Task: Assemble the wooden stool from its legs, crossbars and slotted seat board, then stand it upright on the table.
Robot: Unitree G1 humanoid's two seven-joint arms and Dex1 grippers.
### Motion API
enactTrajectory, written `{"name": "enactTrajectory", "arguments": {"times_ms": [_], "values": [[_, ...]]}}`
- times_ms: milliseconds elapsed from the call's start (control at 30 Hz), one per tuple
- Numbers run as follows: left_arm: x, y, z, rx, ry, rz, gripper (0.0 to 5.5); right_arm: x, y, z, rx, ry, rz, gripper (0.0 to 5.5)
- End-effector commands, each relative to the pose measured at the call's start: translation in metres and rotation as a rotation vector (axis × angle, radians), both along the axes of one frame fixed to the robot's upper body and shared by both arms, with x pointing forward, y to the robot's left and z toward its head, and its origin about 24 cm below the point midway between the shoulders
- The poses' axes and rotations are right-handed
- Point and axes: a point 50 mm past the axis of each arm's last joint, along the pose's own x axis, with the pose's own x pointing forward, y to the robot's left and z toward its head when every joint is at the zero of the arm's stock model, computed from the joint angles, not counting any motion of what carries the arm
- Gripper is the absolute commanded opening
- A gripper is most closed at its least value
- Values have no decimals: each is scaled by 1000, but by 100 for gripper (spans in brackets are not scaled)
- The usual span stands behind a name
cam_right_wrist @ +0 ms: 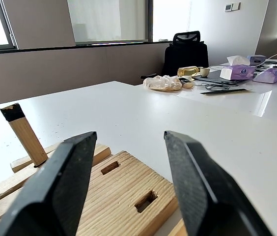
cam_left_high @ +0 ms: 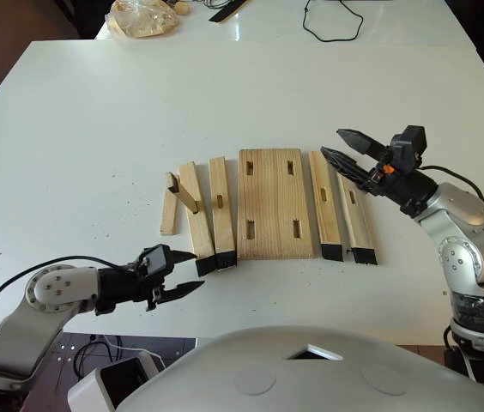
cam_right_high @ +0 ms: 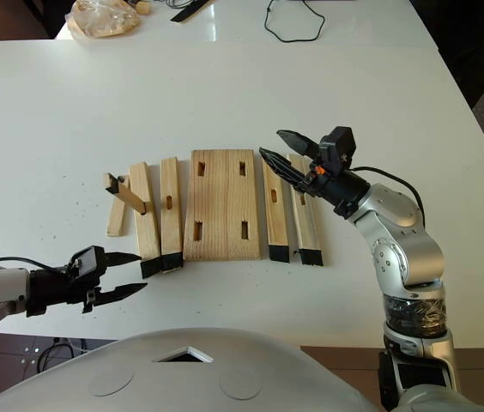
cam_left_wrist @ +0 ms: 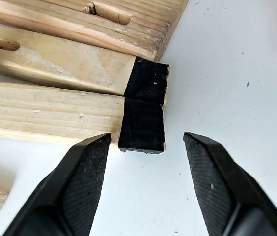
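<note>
Your left end effector [cam_left_high: 192,270], open, faced the black-capped end of the pale wooden leg [cam_left_high: 201,236], whose length ran off to one side of it. Your right end effector [cam_left_high: 332,142] hovered open, farther off.

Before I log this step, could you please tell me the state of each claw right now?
Left claw: open, holding nothing.
Right claw: open, holding nothing.

Office. Black swivel chair [cam_right_wrist: 186,49] under a wide window [cam_right_wrist: 109,19]. White desk [cam_right_wrist: 128,113] butted against a second desk [cam_right_wrist: 236,101] carrying a tissue box [cam_right_wrist: 239,72], cables [cam_left_high: 332,24] and a plastic bag [cam_right_wrist: 162,82].
</note>
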Motion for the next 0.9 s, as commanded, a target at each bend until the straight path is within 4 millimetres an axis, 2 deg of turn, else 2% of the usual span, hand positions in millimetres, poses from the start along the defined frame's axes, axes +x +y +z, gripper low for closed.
{"name": "enactTrajectory", "arguments": {"times_ms": [33,100,367,433,600,700,800,900], "values": [[11,-14,20,-114,-50,4,275,-2,1,0,-10,3,13,253],[12,-19,19,-115,-51,-2,275,-1,2,0,-12,4,19,253],[5,-25,-5,-3,-44,-58,275,6,3,1,-8,-2,9,253],[5,-23,-9,25,-48,-71,275,18,3,9,-3,-42,-83,253],[9,-14,-15,82,-44,-90,275,75,-9,44,51,-138,-457,253],[10,-8,-15,100,-39,-100,275,103,-15,47,34,-112,-591,253],[13,-5,-10,94,-41,-93,275,111,-15,39,5,-77,-629,253],[17,-3,-2,97,-54,-83,275,102,-10,26,-39,-63,-596,253]]}}
